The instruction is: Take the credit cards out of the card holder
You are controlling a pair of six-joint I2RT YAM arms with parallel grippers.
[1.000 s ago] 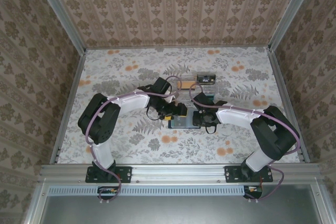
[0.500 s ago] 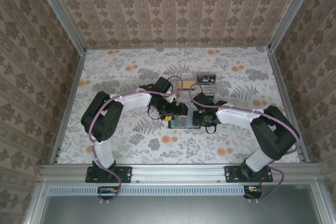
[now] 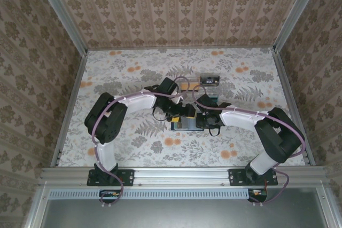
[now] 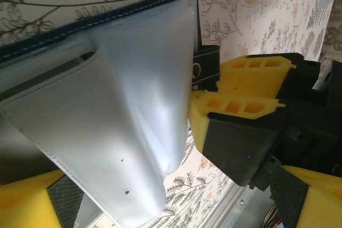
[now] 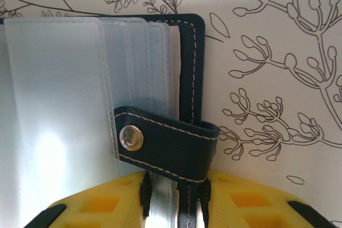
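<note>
Right wrist: right gripper (image 5: 173, 198) is clamped on the holder (image 5: 187, 73) edge by the tab (image 5: 165, 141). Left gripper (image 4: 179, 198) gapes wide around a clear sleeve (image 4: 123, 121).

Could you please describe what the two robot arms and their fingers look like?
The left arm and right arm match: white link shells between bulky black joints, each on a black base plate, with a mauve cable looping alongside. The right fingers are bright yellow blocks with moulded pockets; the left fingers are yellow too, faced with black textured pads.
</note>
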